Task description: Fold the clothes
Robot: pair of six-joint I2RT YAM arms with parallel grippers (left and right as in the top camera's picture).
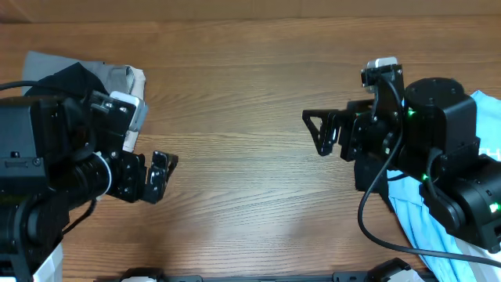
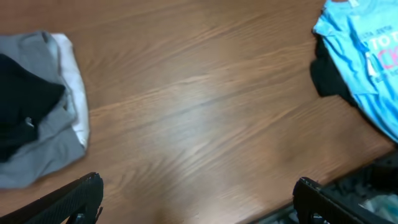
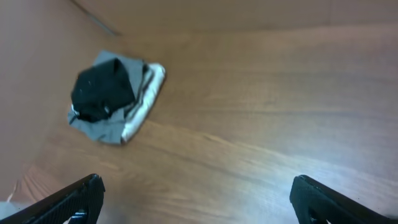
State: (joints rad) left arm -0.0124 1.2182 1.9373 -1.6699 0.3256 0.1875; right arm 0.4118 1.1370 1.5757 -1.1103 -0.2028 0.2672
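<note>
While your left gripper hangs over bare wood at the lower left of the overhead frame with its fingers spread wide, the pile of grey, black and white clothes lies in the upper left corner, partly under that arm. Your right gripper is also spread apart, at centre right above the table. The blue shirt lies crumpled at the right edge, beneath that arm and behind its fingertips, with a dark garment touching it.
</note>
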